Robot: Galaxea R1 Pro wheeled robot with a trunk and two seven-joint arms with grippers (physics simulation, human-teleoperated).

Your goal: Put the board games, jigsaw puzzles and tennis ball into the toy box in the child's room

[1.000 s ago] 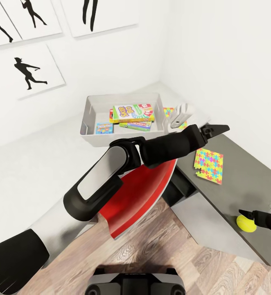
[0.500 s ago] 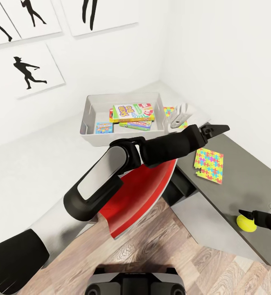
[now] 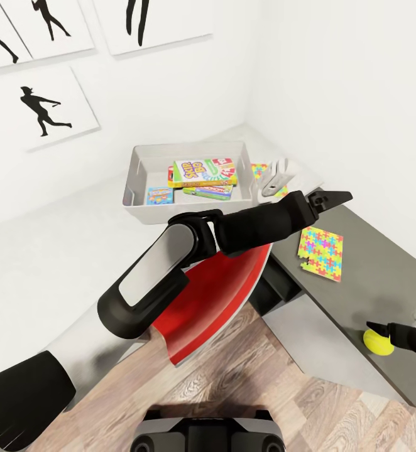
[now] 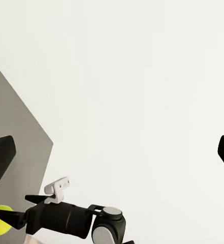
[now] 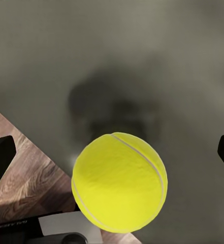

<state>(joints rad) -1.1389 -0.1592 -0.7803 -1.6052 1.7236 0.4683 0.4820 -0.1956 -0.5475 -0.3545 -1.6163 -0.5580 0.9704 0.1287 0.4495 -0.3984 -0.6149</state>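
Room: white walls with black baseball-player silhouette pictures (image 3: 44,110), wood-plank floor (image 3: 283,402) below.
Bench: a pale grey-white desk top (image 3: 38,263) joined to a lower, matt dark grey side bench (image 3: 371,276).
Tennis ball: the small yellow-green felt ball (image 5: 119,189) sits on the dark grey bench near its front edge, with a pale curved seam across its fuzzy skin.
Ball handling: I judge it light, springy and ready to roll; the felt should give fair grip, and the hold belongs across its widest middle, square on, so it does not squirt out.
Right gripper (image 3: 379,329): spread wide around the ball, its dark fingertips at the far edges of the right wrist view, well clear of the felt, holding nothing.
Left gripper (image 3: 333,198): raised over the dark bench beside the bin; its dark fingers stand far apart in the left wrist view, empty.
Toy box: the shallow pale grey bin with sloping sides and rolled rim (image 3: 136,164) stands on the pale desk, holding flat printed game boxes (image 3: 203,173), stiff card by the look.
Jigsaws: one thin multicoloured sheet of interlocking pieces (image 3: 321,253) lies flat on the dark bench; a second sheet (image 3: 258,171) shows just beyond the bin. Both look thin, hard to pinch except at an edge.
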